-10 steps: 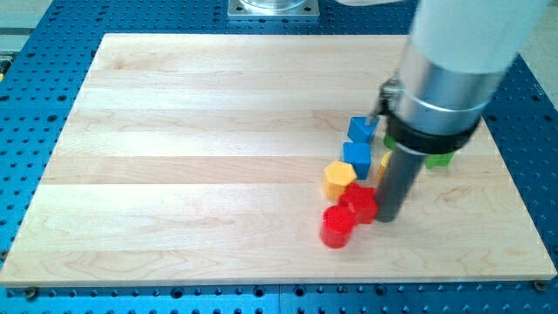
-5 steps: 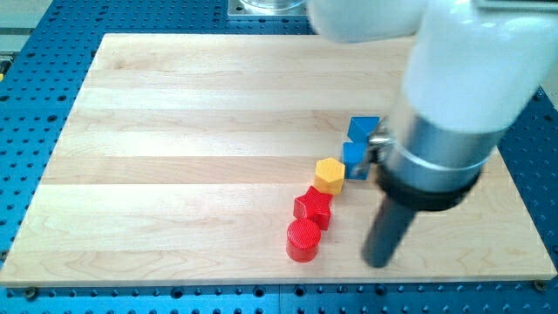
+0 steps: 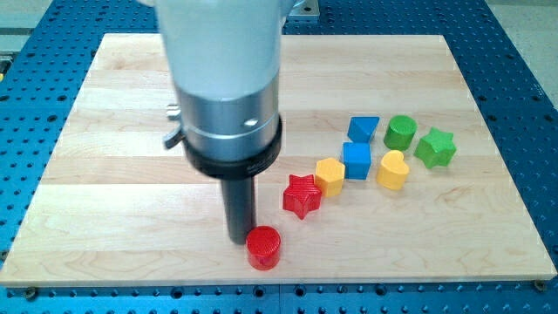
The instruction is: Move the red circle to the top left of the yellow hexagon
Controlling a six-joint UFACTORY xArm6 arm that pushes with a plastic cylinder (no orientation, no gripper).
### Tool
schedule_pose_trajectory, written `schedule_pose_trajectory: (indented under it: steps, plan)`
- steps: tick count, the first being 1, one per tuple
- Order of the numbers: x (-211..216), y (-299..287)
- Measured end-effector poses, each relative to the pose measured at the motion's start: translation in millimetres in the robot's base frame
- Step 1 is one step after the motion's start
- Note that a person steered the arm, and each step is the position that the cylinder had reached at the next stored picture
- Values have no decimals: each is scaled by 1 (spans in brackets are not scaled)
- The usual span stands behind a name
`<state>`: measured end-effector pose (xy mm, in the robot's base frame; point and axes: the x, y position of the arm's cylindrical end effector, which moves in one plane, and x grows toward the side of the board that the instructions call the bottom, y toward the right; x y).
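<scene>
The red circle (image 3: 263,248) lies near the view's bottom edge of the wooden board (image 3: 113,174). My tip (image 3: 239,239) stands just to its left, touching or nearly touching it. The yellow hexagon (image 3: 330,176) sits up and to the right of the circle. A red star (image 3: 302,194) lies between them, against the hexagon's lower left side. The red circle is below and left of the hexagon.
To the hexagon's right are a blue cube (image 3: 357,160), a blue triangle block (image 3: 363,129), a yellow heart (image 3: 393,169), a green cylinder (image 3: 401,132) and a green star (image 3: 435,146). The arm's wide body (image 3: 228,78) hides the board's upper middle.
My tip swept from right of the red blocks round to the left of the red circle. The red circle slid left and down. The red star and yellow hexagon shifted left.
</scene>
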<state>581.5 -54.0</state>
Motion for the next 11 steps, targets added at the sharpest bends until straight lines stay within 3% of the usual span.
schedule_pose_trajectory:
  steps: [1, 2, 4, 6, 9, 10, 11]
  plan:
    - [7, -61]
    - [35, -76]
    - [37, -65]
    - [36, 42]
    - [36, 93]
    - [15, 69]
    - [-36, 43]
